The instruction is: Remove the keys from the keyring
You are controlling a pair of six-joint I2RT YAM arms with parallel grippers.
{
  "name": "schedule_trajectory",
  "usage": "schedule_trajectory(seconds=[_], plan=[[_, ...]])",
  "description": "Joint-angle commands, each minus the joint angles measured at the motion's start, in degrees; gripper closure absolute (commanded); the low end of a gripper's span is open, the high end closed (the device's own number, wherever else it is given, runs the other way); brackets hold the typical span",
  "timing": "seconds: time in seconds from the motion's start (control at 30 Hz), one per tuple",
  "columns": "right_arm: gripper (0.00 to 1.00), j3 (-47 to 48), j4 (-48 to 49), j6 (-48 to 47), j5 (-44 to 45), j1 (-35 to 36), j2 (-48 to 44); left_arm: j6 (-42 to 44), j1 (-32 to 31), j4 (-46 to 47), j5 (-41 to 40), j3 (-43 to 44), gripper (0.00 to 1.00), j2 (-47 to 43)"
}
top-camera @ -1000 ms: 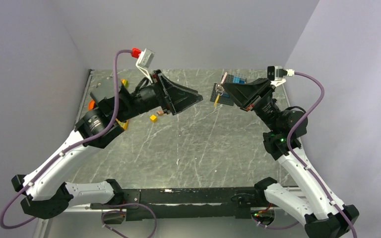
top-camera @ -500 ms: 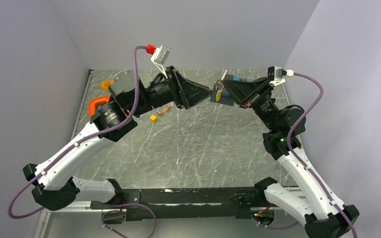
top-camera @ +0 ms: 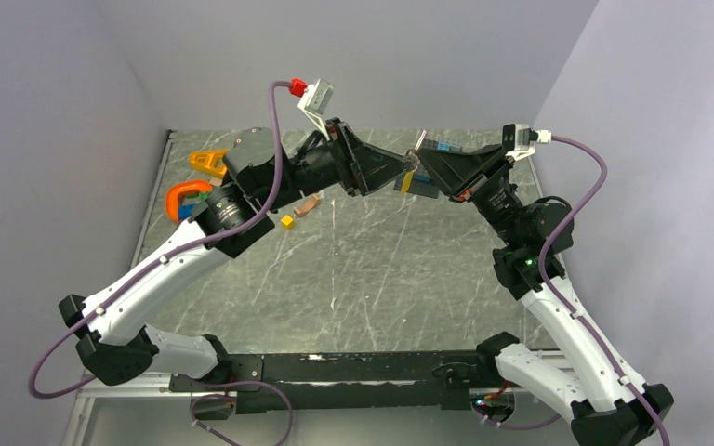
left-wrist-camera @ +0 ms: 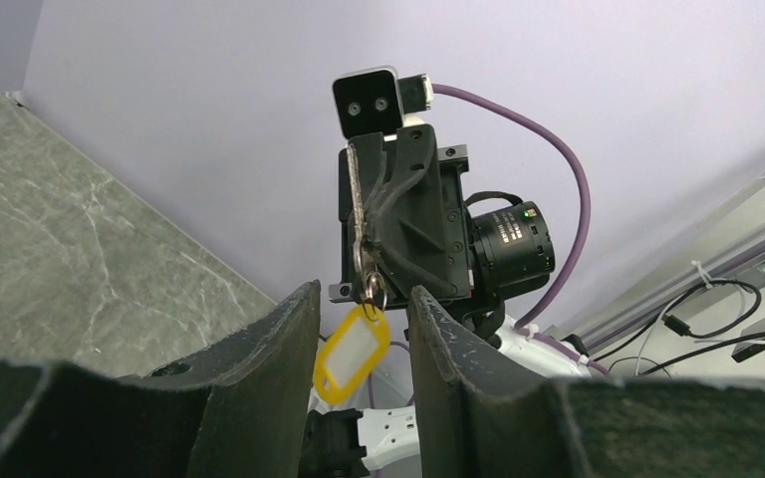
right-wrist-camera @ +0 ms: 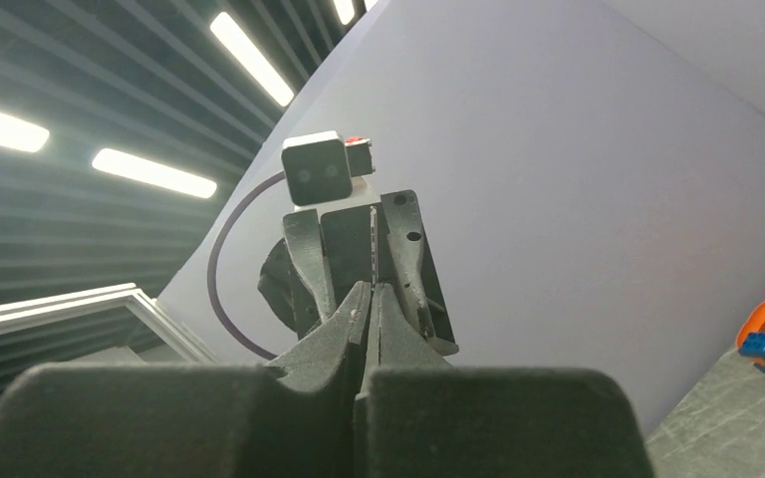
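Left claw [left-wrist-camera: 362, 299]: partly open, one finger on each side of the yellow tag [left-wrist-camera: 351, 342]; it grips nothing.
Right claw [right-wrist-camera: 369, 291]: closed tight on the keys [left-wrist-camera: 360, 224], which stand upright in it.
Keys: in the air above the far part of the table [top-camera: 381, 269], where both claws meet.
Keyring [left-wrist-camera: 375, 292]: hangs under the keys, tag below it.

Bright, even overhead light; soft shadows, mostly sharp focus.
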Motion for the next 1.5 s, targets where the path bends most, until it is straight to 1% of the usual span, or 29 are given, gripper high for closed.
schedule_trajectory(seconds=[0.0, 0.2, 0.33, 0.53, 0.9, 1.0, 1.07, 1.13, 1.47], plan=[[1.00, 2.0, 2.3, -0.2, 0.2, -0.1, -0.7, -1.0, -0.2, 3.8, -0.4, 1.2, 0.57, -0.6], [1.00, 1.7, 2.3, -0.2, 0.3, -0.1, -0.8, -1.3, -0.2, 3.9, -0.4, 0.9, 0.60, -0.5], [1.00, 1.7, 2.7, 0.0, 0.0, 0.0, -0.6, -2.0, -0.2, 5.8, 0.3, 0.8, 0.63, -0.2], [1.00, 1.6, 2.8, 0.0, -0.1, -0.1, -0.8, -2.5, -0.2, 6.4, -0.2, 0.1, 0.71, -0.5], [1.00, 1.4, 3.1, 0.2, -0.1, 0.0, -0.9, -2.8, -0.2, 6.1, 0.7, 0.3, 0.72, 0.3], [1.00, 1.3, 3.5, 0.4, -0.2, 0.0, -1.0, -2.8, -0.2, 5.9, 0.5, 0.6, 0.76, 0.4], [1.00, 1.3, 3.5, 0.3, -0.3, 0.0, -1.0, -2.8, -0.2, 5.7, 0.2, 0.8, 0.81, 0.5], [1.00, 1.2, 3.6, 0.4, -0.4, 0.0, -1.0, -2.9, -0.2, 5.5, 0.0, 1.1, 0.84, 0.8], [1.00, 1.0, 3.6, 0.3, -0.8, 0.0, -1.3, -2.7, -0.2, 5.3, -0.2, 2.2, 0.83, 1.6]])
